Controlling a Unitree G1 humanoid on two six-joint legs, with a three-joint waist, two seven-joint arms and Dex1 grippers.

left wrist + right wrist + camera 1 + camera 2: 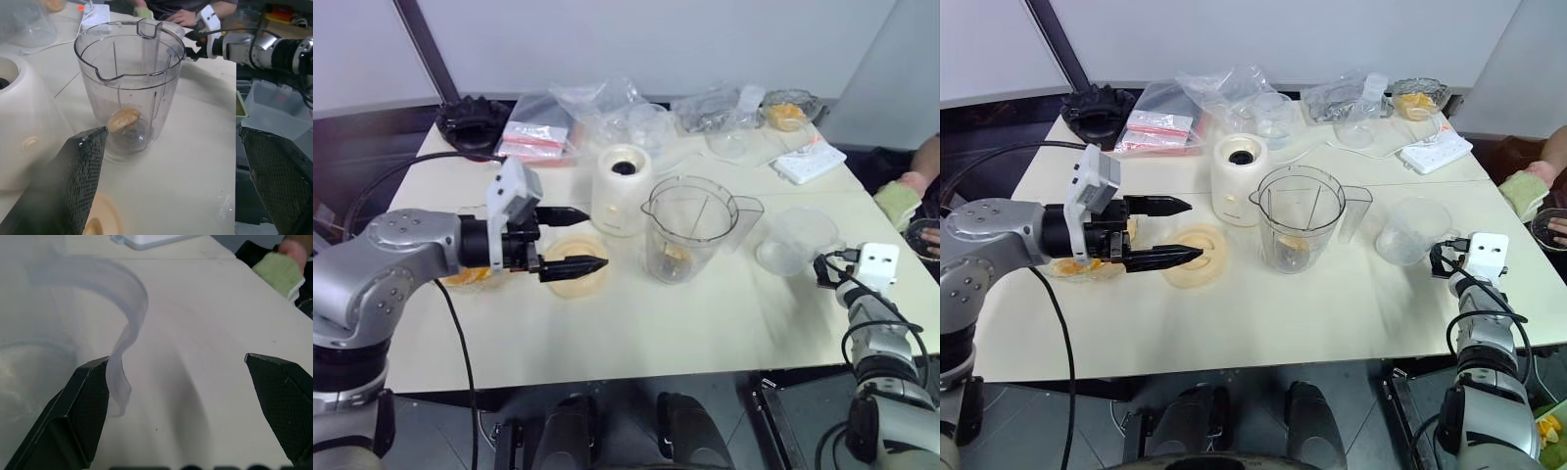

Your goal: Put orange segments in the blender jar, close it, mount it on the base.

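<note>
Left eye view took in the whole cream table (pixel 636 333). Showed the blender jar (pixel 690 230) standing upright near the middle, clear ribbed plastic with spout and side handle, lidless, one of the orange segments (pixel 675 257) lying at its bottom. Placed the base (pixel 624 191), squat, rounded, cream-white with a dark socket on top, just beside the jar on its left and apart from it. Caught the left gripper (pixel 578 238) hovering level over the round pale-orange lid (pixel 576 277), black tapered fingers spread wide, holding nothing. Set a clear round cup (pixel 795 242) to the right of the jar, with the right gripper (pixel 824 266) just beside that cup. Put more orange pieces in a glass bowl (pixel 789 110) at the far right corner, crumpled plastic bags (pixel 597 106) along the far edge, a black jagged-rimmed piece (pixel 473 119) at the far left.

Right eye view added a white power strip (pixel 1434 153) lying flat past the cup.

Left wrist view looked between two textured black fingers (pixel 80 171) straight at the jar, gave the segment over the blades more plainly than the head views, and showed a person's hand (pixel 183 17) behind the jar.

Right wrist view, close and low, showed the cup's thin curved handle against one finger (pixel 83 406) of a widely parted, empty pair.
</note>
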